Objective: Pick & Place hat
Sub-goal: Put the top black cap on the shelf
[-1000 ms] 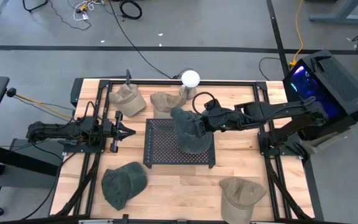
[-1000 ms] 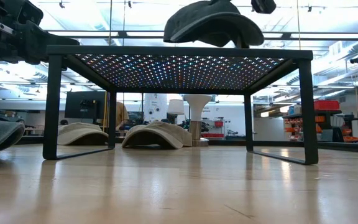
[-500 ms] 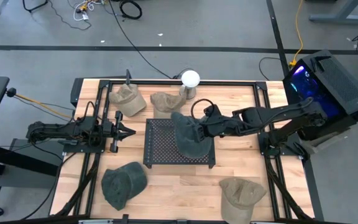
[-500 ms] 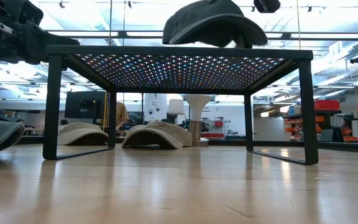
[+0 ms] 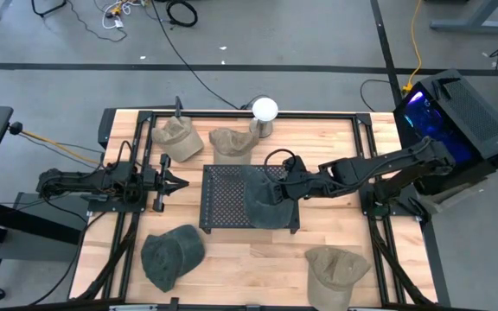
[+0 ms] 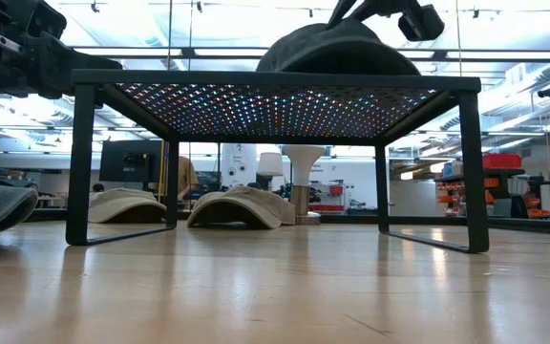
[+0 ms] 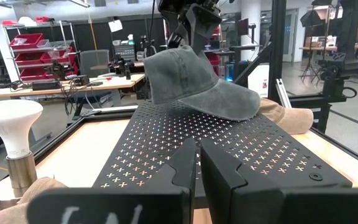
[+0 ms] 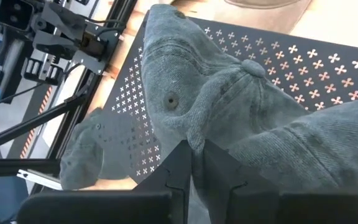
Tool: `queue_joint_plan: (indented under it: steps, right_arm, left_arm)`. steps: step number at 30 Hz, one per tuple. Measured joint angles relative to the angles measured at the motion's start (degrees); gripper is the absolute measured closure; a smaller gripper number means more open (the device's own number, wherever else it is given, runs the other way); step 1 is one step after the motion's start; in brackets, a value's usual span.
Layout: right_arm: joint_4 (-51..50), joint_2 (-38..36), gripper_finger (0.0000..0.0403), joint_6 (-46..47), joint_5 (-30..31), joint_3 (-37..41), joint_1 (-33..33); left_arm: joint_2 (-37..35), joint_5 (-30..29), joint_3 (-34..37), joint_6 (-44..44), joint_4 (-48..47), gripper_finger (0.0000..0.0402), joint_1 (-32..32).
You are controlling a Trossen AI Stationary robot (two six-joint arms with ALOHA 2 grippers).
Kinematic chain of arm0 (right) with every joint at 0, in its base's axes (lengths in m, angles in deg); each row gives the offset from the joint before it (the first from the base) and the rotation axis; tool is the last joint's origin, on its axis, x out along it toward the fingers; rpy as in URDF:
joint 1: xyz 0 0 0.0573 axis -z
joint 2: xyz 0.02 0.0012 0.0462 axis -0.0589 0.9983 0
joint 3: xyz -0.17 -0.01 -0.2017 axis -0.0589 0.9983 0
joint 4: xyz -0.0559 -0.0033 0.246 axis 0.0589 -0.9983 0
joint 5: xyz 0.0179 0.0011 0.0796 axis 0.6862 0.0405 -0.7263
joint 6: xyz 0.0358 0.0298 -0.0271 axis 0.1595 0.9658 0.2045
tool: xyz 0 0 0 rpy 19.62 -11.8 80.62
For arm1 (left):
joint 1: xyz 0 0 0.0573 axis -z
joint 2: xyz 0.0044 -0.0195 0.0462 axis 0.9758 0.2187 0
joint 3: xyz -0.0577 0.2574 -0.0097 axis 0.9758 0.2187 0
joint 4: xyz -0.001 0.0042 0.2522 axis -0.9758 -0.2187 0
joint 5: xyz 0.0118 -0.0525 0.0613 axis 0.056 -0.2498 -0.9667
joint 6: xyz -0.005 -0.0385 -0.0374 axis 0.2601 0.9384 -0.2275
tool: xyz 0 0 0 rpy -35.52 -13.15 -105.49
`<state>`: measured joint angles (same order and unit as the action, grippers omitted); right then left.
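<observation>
Where pale wooden tabletop point(image 5: 232, 259) meets grey floor, cables trailing. Black perforated metal stand point(image 5: 223, 197) at centre, its mesh glowing with room lights from below. Dark grey-green washed cotton cap point(image 5: 269, 197) resting on the stand's right half, crown soft and creased, brim near the front edge. Right pincer point(image 5: 285, 187) pinched nearly closed on the cap's crown fabric, fingertips buried in folds. Left pincer point(image 5: 180, 182) nearly closed, empty, just left of the stand. Tan caps point(image 5: 178, 137) behind; white bulb on a cylinder base point(image 5: 264, 112) near. Another dark cap point(image 5: 169, 256) and tan cap point(image 5: 335, 268) in front, partly cropped.
</observation>
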<state>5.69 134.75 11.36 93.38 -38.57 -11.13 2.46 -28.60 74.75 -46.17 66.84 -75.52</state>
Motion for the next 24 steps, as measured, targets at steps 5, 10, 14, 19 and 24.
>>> queue_joint_plan:
  steps: [5, 10, 14, 19, 24]
  right_arm:
    - [-0.1, -0.2, 0.0367, -1.0, -0.2, 0.0, 0.0]
    - [-0.8, -1.3, 0.0367, -3.2, -1.9, 0.0, 0.3]
    - [-1.8, -2.2, 0.0367, -3.5, -2.2, 0.0, 0.8]
    - [-2.7, -2.4, 0.0367, -3.2, -2.2, 0.0, 1.0]
    - [-2.7, -2.4, 0.0367, -1.9, -2.2, 0.0, 1.0]
  left_arm:
    - [0.0, 0.0, 0.0, 0.0, 0.0, 0.0372, 0.0]
    - [0.0, 0.0, 0.0, 0.0, 0.0, 0.0372, 0.0]
    - [0.0, 0.0, 0.0, 0.0, 0.0, 0.0372, 0.0]
    - [0.0, 0.0, 0.0, 0.0, 0.0, 0.0372, 0.0]
    - [0.0, 0.0, 0.0, 0.0, 0.0, 0.0372, 0.0]
